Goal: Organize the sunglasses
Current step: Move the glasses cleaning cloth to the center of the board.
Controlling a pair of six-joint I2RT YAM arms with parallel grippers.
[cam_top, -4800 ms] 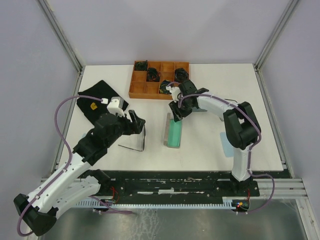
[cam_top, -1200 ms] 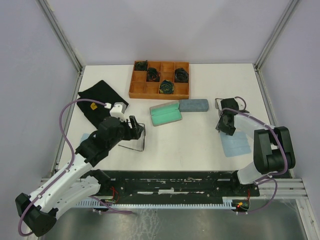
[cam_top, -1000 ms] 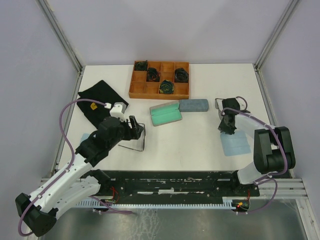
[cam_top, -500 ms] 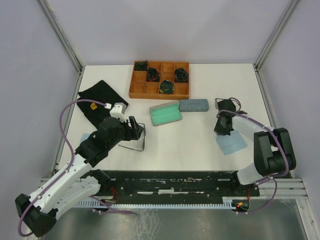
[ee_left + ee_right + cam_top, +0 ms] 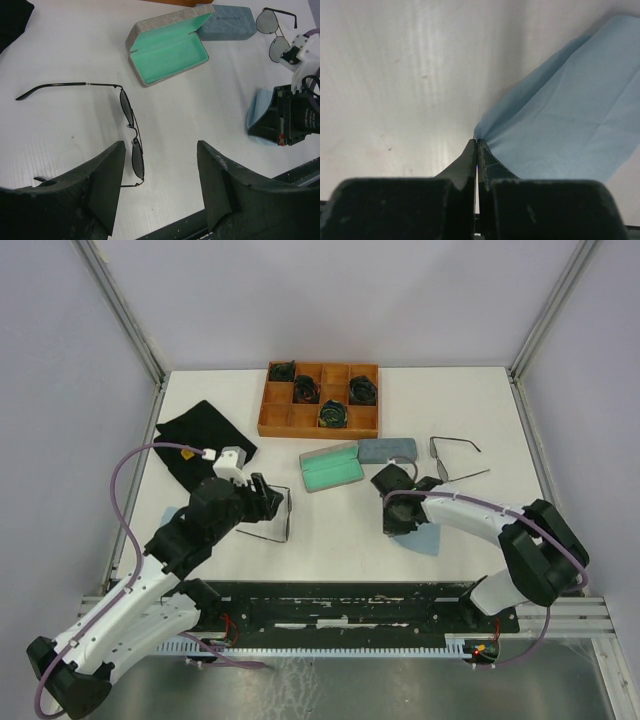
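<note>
White table, left jaws apart above sunglasses, right jaws tight on blue cloth corner

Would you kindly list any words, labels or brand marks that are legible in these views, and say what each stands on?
No text can be read.
closed blue-grey case: a short embossed mark on its lid, too blurred to read.
black cloth: a small yellow tag, too small to read.
Nothing else shows lettering.

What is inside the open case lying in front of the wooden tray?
The open case shows only its bare mint-green lining; nothing lies in it. The closed blue-grey case touching its far end hides whatever it holds.
</note>
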